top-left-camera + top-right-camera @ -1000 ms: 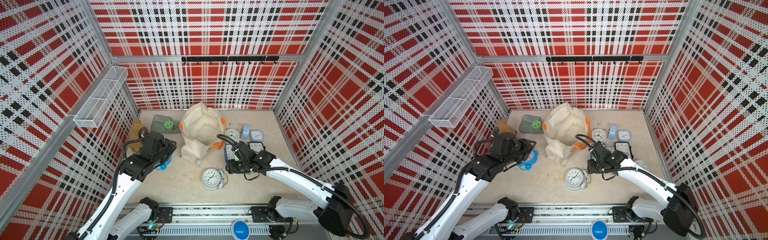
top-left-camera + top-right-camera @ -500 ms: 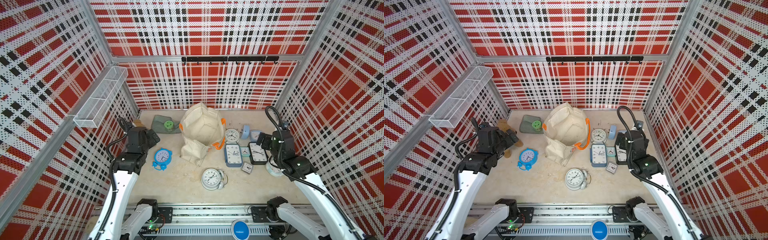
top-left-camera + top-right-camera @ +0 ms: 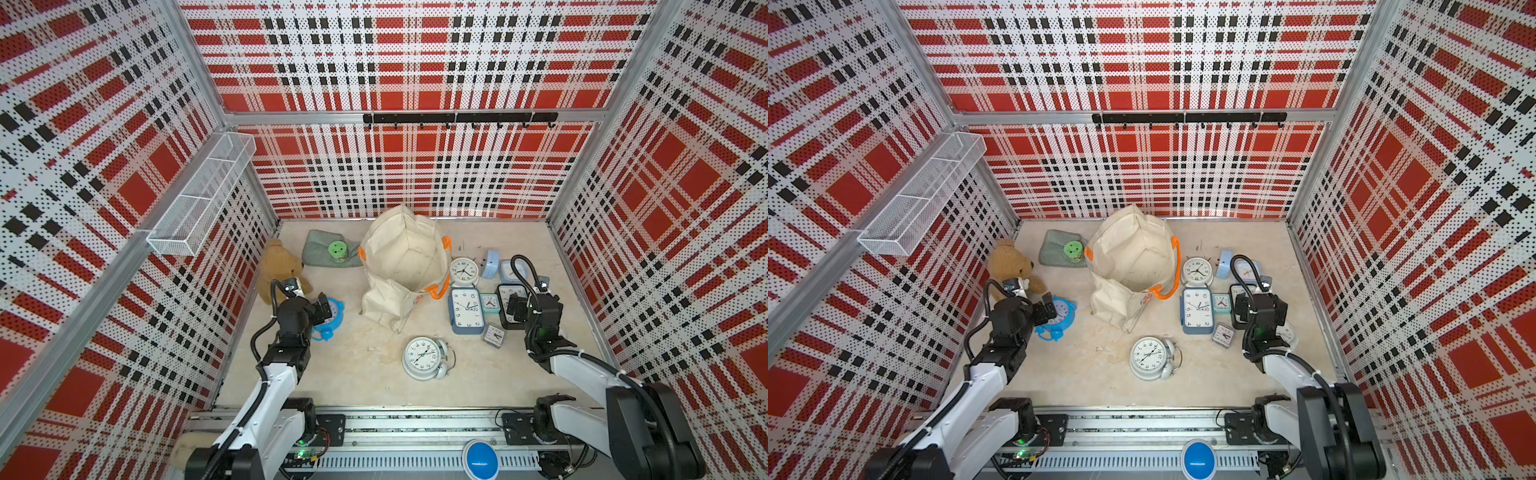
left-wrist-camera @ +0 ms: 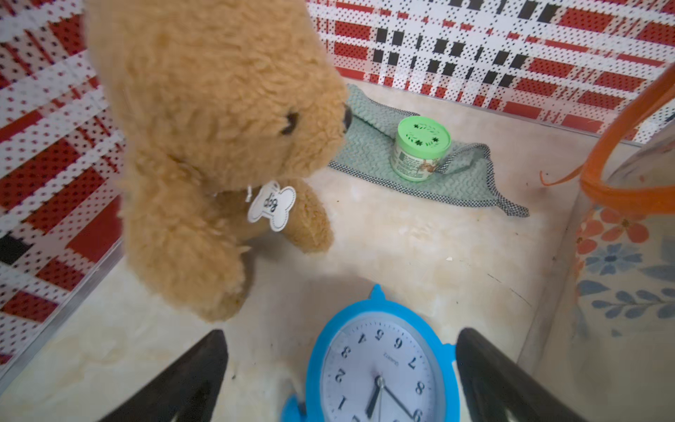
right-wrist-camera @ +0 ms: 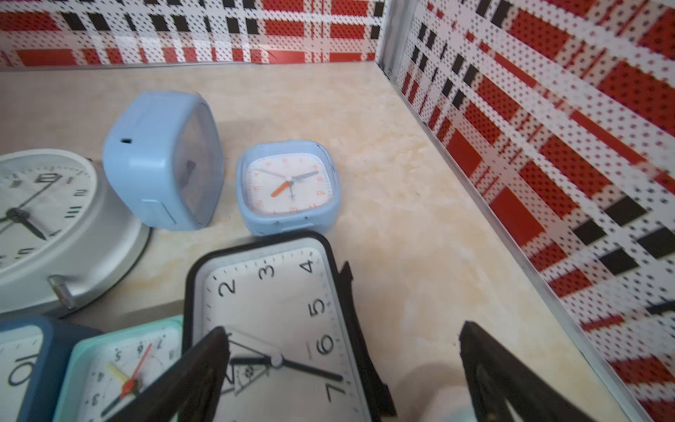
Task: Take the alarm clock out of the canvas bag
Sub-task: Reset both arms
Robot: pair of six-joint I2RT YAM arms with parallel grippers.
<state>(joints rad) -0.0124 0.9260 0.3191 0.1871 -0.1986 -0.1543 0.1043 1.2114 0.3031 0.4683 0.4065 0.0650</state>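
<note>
The cream canvas bag [image 3: 405, 266] [image 3: 1133, 257] with orange handles stands slumped at mid-table, its mouth open upward; only cream cloth shows inside. A round blue alarm clock [image 3: 333, 316] [image 4: 380, 369] lies face up on the table to its left. My left gripper [image 3: 322, 308] [image 4: 341, 332] hovers over that clock, open, the fingers apart on either side and not touching it. On the right side my right gripper [image 3: 515, 309] [image 5: 343, 327] is open above a black rectangular clock [image 5: 277, 310], holding nothing.
Several more clocks lie in front of the bag and to its right: a white twin-bell one [image 3: 424, 357], a blue rectangular one [image 3: 465, 309], a white round one [image 3: 463, 270], two light blue ones [image 5: 164, 160]. A plush dog [image 3: 278, 266] and a green jar [image 3: 338, 251] on a grey-green cloth sit at the left back. A wire basket [image 3: 203, 195] hangs on the left wall.
Both grippers have opened wide. The right arm swung from beside the bag's handle out to the right. The left arm came down over the blue clock lying on the table.
</note>
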